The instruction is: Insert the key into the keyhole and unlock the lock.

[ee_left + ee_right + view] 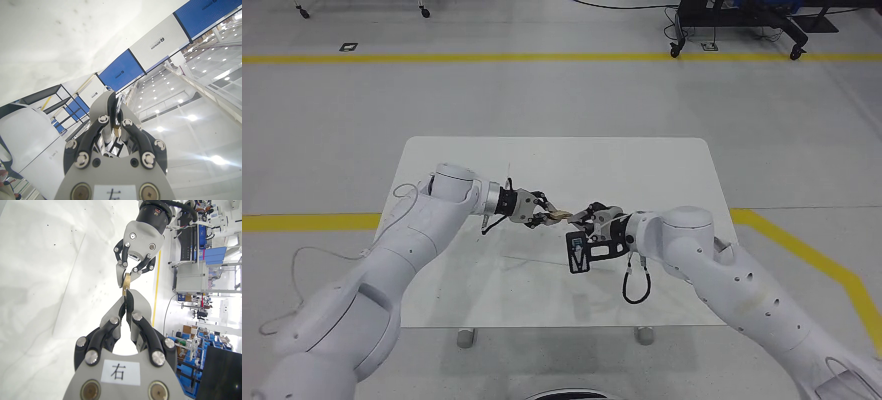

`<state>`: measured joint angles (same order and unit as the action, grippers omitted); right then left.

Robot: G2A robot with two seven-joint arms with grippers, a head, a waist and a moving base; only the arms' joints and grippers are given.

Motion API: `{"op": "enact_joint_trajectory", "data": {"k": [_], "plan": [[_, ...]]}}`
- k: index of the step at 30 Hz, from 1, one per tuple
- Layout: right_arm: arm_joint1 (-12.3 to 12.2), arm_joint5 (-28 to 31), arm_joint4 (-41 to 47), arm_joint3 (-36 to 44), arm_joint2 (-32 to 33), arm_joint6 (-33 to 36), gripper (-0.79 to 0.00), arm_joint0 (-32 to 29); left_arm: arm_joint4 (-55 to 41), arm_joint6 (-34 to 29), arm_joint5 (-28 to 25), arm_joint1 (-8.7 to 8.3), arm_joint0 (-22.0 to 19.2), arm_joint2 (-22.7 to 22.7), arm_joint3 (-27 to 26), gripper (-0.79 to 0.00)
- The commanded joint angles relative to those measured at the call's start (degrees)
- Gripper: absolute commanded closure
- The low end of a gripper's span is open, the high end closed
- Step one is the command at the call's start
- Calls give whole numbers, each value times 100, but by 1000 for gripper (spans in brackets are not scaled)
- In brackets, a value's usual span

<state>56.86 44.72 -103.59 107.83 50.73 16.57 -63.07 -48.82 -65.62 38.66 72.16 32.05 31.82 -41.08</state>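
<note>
A small padlock (127, 279) with a brass body and a silver shackle (119, 106) is held in the air over the middle of the white table (662, 170). My left gripper (126, 283) is shut on it from the left side (545, 211). Opposite it, my right gripper (126, 294) is shut on a small brass-coloured key (124, 292), whose tip meets the end of the padlock. In the top view the two grippers face each other nearly tip to tip, with the right gripper (582, 214) on the right. The keyhole itself is hidden.
The table edges lie well away from both grippers. A black cable loop (634, 285) hangs from the right arm. A yellow floor line (542, 57) runs beyond the table, with carts (742, 20) far back.
</note>
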Motion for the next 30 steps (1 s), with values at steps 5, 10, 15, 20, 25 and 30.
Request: {"op": "enact_joint_trajectory", "data": {"k": [5,10,15,20,25,30], "plan": [[9,24,-56,-9,16,65,0,-47,-26,-1,-1,3,13,3,14,0],[10,24,-81,57,70,117,0,-101,15,30,7,5,7,31,22,0],[17,47,-82,126,108,186,0,-135,66,52,24,9,36,70,-22,0],[40,111,-76,150,92,331,0,-118,113,98,43,4,64,125,-53,0],[84,166,-47,125,10,479,0,-59,138,59,59,0,90,140,-99,0],[121,214,-51,201,-54,663,0,-18,175,102,102,3,91,132,-140,0]]}}
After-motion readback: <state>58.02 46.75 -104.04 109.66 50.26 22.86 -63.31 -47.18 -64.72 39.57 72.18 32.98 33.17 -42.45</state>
